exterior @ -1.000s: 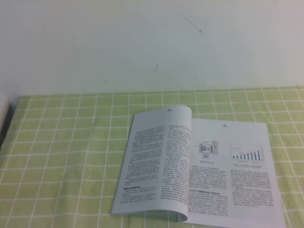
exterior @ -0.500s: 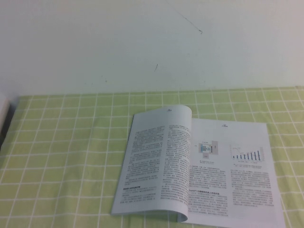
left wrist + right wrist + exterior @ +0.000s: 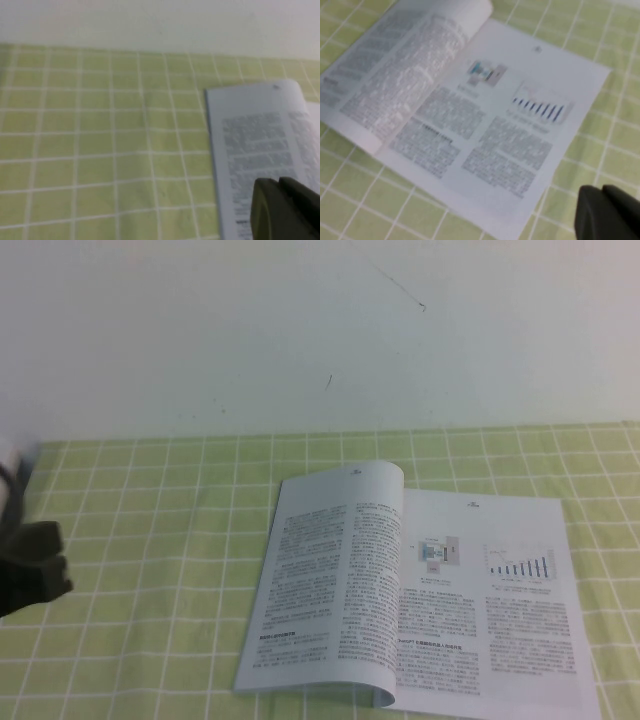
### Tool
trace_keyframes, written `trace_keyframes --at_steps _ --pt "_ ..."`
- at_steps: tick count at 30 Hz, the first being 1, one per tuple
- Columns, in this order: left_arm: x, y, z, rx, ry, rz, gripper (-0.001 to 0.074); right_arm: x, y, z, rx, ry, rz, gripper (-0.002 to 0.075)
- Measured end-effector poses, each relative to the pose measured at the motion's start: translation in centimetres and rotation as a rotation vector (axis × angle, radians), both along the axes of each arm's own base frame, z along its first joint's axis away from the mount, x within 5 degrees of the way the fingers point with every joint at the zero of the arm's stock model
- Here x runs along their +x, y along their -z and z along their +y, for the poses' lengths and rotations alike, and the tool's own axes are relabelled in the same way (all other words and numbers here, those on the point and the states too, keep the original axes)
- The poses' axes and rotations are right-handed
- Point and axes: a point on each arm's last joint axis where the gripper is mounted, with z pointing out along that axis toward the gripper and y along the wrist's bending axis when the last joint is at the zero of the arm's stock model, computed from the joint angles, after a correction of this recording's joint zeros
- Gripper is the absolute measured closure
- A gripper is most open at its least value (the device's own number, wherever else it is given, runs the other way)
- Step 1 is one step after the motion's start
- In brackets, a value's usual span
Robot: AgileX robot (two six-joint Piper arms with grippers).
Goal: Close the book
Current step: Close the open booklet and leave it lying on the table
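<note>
Left of the open book (image 3: pixel 420 590), left gripper (image 3: pixel 278 189) hangs, fingers pressed together; right gripper (image 3: pixel 601 194) likewise, on the book's right.

Left end effector (image 3: pixel 50 562) has entered view

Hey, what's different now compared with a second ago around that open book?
The left gripper has come into the high view at the left edge of the checked cloth, well left of the book and not touching it. Nothing was grasped or released. The book stays open in the same spot, its left page curled up. The right gripper shows only in its wrist view, near the book.
</note>
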Motion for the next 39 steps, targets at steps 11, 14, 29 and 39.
trace_keyframes --at_steps 11,14,29,39 --pt "9.2 6.4 -6.4 -0.041 0.374 0.277 0.0739 6.5 7.6 2.9 0.020 -0.191 0.375 0.0729" --pt "11.1 8.3 -8.3 -0.004 0.426 0.345 0.0739 7.7 9.8 4.3 -0.002 -0.228 0.434 0.0729" --pt "16.4 14.1 -9.9 0.109 0.365 0.475 0.0739 10.3 19.5 6.3 -0.080 -0.235 0.691 0.0729" --pt "17.7 17.5 -9.8 0.131 0.300 0.514 0.0739 10.5 19.5 6.3 -0.080 -0.236 0.693 0.0729"
